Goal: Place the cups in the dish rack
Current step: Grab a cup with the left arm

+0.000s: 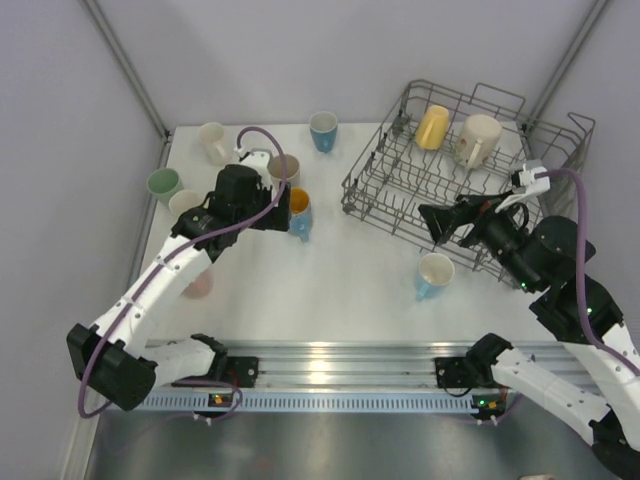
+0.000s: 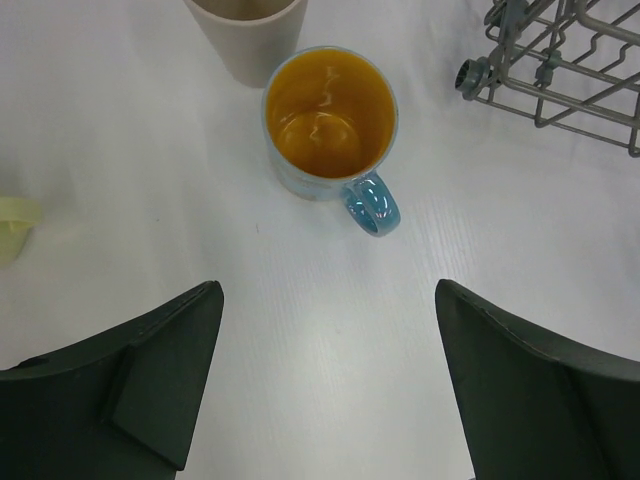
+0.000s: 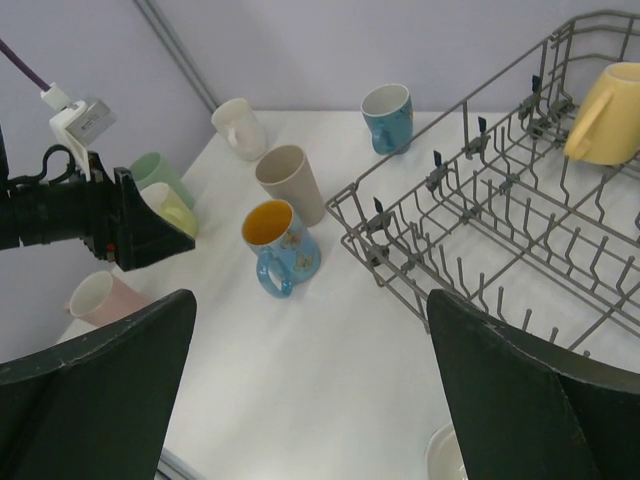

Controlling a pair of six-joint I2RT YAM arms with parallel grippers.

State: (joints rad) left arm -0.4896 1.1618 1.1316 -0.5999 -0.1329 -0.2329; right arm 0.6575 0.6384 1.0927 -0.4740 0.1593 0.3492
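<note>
The grey wire dish rack (image 1: 400, 185) stands at the back right with a yellow mug (image 1: 432, 127) and a cream mug (image 1: 478, 140) inside. A blue mug with an orange inside (image 2: 330, 115) stands upright on the table, its handle towards my left gripper (image 2: 328, 290). That gripper is open, just short of the mug, and holds nothing. My right gripper (image 3: 310, 300) is open and empty, hovering by the rack's near edge (image 3: 400, 270). A light blue cup (image 1: 435, 272) stands just below it.
Loose on the table are a beige tumbler (image 1: 285, 168), a blue cup (image 1: 323, 130), a cream mug (image 1: 213, 142), a mint cup (image 1: 163, 184), a pale cup (image 1: 185, 203) and a pink cup (image 1: 197, 285) half under the left arm. A rack corner (image 2: 560, 60) lies right of the blue mug.
</note>
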